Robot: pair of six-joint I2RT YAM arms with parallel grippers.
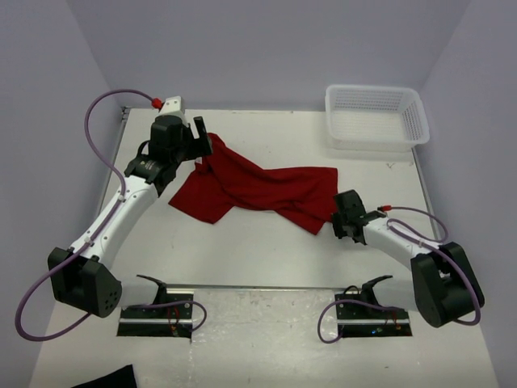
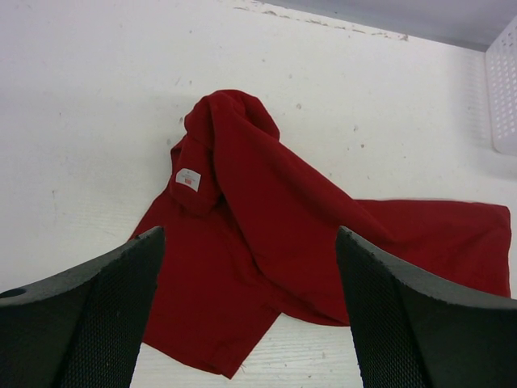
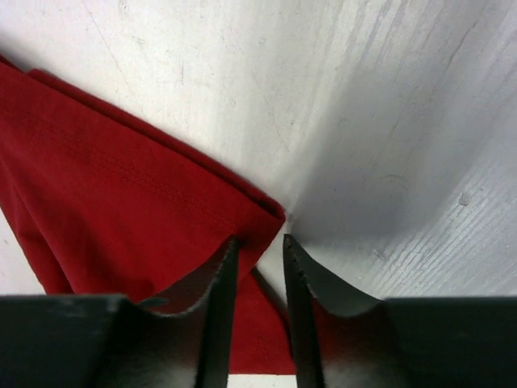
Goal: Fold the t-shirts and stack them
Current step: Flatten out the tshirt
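The dark red t-shirt [image 1: 254,187] lies crumpled and partly twisted across the middle of the white table [image 1: 266,259]. Its white neck label [image 2: 187,179] shows in the left wrist view. My left gripper [image 1: 200,144] hovers over the shirt's upper left end. It stands wide open [image 2: 250,307] with nothing between its fingers, and the cloth [image 2: 266,234] is well below them. My right gripper [image 1: 338,220] sits low at the shirt's lower right corner. Its jaws [image 3: 260,241] are narrowed around the folded hem corner [image 3: 105,186]. A thin strip of table still shows beside the right finger.
A white mesh basket [image 1: 333,121] stands at the back right of the table, and its edge [image 2: 505,89] shows in the left wrist view. A black cloth scrap [image 1: 105,378] lies at the bottom left, off the table.
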